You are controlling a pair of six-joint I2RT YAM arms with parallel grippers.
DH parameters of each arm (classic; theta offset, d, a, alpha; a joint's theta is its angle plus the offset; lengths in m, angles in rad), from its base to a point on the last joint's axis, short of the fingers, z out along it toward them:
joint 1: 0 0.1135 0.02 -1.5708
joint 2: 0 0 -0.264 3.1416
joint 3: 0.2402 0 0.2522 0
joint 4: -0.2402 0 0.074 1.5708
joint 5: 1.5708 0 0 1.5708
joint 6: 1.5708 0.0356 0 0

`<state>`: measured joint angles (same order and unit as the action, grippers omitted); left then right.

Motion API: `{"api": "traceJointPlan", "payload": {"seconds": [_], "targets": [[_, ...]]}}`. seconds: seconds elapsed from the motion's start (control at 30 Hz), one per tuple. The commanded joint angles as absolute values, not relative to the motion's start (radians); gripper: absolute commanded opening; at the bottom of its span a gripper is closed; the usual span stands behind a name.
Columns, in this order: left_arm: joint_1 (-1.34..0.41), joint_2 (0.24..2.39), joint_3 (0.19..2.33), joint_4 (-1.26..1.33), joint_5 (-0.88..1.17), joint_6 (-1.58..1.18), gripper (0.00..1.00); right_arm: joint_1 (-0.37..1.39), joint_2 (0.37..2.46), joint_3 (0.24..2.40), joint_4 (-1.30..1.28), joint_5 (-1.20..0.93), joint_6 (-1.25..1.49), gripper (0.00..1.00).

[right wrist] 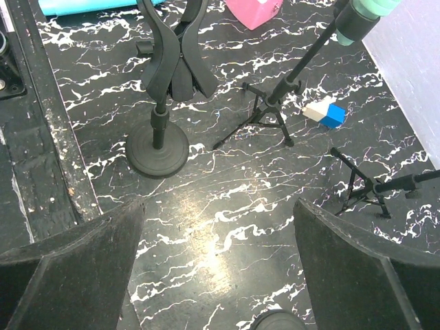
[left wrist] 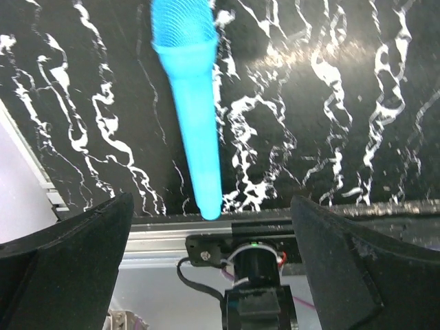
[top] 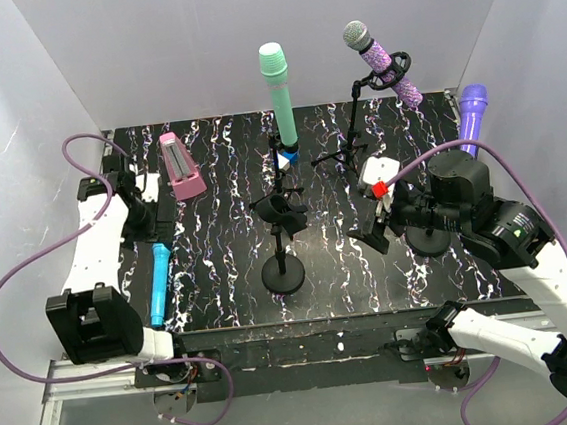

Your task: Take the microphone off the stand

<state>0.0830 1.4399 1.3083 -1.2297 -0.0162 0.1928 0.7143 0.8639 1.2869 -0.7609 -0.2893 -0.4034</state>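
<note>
A blue microphone (top: 160, 283) lies flat on the black marbled table (top: 229, 268) at the left, its tail toward the near edge. My left gripper (top: 157, 235) hovers over its handle, open, with nothing between the fingers; in the left wrist view the blue microphone (left wrist: 196, 124) lies beyond the left gripper (left wrist: 213, 275). At the centre, a round-based stand (top: 281, 235) has an empty clip (right wrist: 172, 55). My right gripper (top: 376, 229) is open to the right of this stand, and the right gripper (right wrist: 216, 268) has only bare table below it.
A green microphone (top: 279, 92) stands upright on a tripod stand (right wrist: 271, 113). A purple glitter microphone (top: 381, 60) sits in a second tripod stand behind. A plain purple microphone (top: 472, 114) rises at the right. A pink object (top: 180, 164) and a white-and-blue block (top: 285, 158) lie on the table.
</note>
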Motion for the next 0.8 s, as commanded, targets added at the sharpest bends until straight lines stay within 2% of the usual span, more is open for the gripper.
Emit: {"api": "traceJointPlan", "payload": {"seconds": [0.0,0.1,0.2,0.37,0.57,0.7,0.77], "targets": [[0.074,1.342,1.373,-1.365,0.154,0.291,0.98,0.710,0.870,1.312,-0.746,-0.317,-0.416,0.95],[0.074,1.257,1.399,-1.309,0.270,0.319,0.98,0.710,0.888,1.324,-0.741,-0.336,-0.405,0.95],[0.071,1.166,1.399,-1.208,0.301,0.298,0.98,0.712,0.914,1.348,-0.742,-0.357,-0.400,0.95],[0.061,1.230,1.460,-1.281,0.350,0.295,0.98,0.710,0.966,1.403,-0.750,-0.400,-0.402,0.95],[0.055,1.109,1.330,-1.116,0.517,0.235,0.98,0.710,1.080,1.503,-0.793,-0.573,-0.451,0.93],[0.052,1.088,1.310,-1.057,0.824,0.323,0.98,0.710,1.187,1.584,-0.848,-0.655,-0.457,0.92],[0.049,1.048,1.260,-0.929,0.946,0.272,0.98,0.712,1.242,1.632,-0.870,-0.681,-0.453,0.92]]}}
